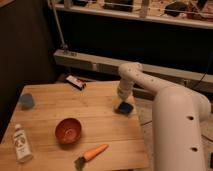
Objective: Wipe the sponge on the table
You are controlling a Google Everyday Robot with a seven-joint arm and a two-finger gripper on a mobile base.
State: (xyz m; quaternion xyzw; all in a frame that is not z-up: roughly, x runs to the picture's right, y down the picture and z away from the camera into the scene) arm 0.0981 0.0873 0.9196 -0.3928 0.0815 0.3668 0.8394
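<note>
Since the gripper [123,96] sits right on top of the sponge [124,107], we judge it is placed to press the block against the table [95,112]. Whether it clasps the sponge, we cannot tell. The sponge lies flat near the table's right edge, well apart from the orange bowl [68,131] and the carrot [95,152], which leaves planks beside it for wiping.

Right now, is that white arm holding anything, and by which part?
The gripper sits right above the dark-blue sponge at the right edge of the table, meeting its top; whether it truly grips it cannot be told.
</note>
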